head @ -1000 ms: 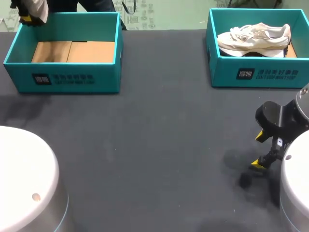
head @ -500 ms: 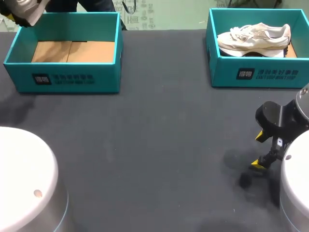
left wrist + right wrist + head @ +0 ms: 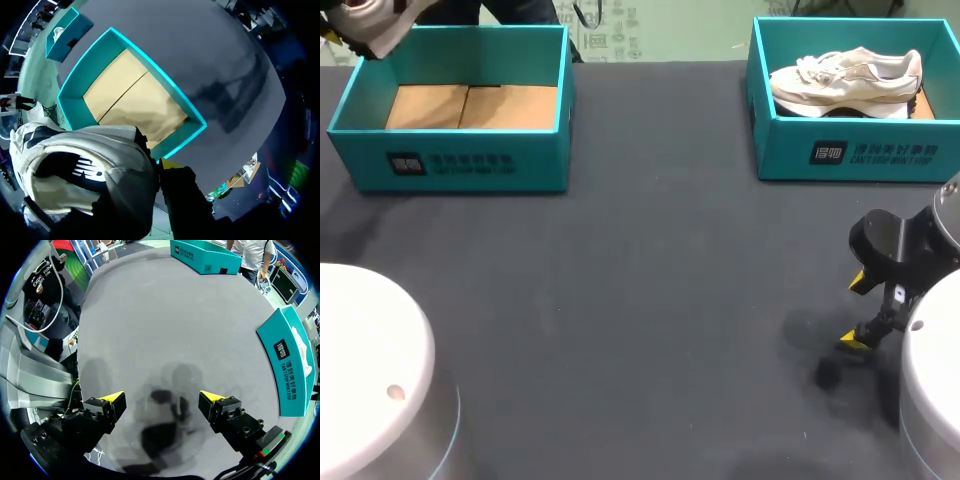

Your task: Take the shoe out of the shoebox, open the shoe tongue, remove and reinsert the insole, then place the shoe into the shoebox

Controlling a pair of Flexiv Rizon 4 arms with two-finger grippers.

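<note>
A white sneaker with black patches (image 3: pixel 85 170) hangs in my left gripper (image 3: pixel 156 169), which is shut on its upper; only one yellow tip shows beside it. In the head view this sneaker (image 3: pixel 378 22) and left gripper (image 3: pixel 342 28) sit at the far left corner, above the back edge of the left teal shoebox (image 3: pixel 460 165). That shoebox (image 3: pixel 167 85) holds nothing but its brown cardboard floor. My right gripper (image 3: pixel 856 312) stands open low over the table at the right, nothing between its fingers (image 3: pixel 112 401).
A second teal shoebox (image 3: pixel 860 150) at the far right holds a beige sneaker (image 3: pixel 845 78); the right wrist view catches this second shoebox's wall (image 3: pixel 295 365) at its right edge. Dark table cloth (image 3: pixel 640 300) spreads between the boxes.
My left gripper has carried the sneaker a little further up and to the far left, partly out of the head view. The right arm has not moved.
</note>
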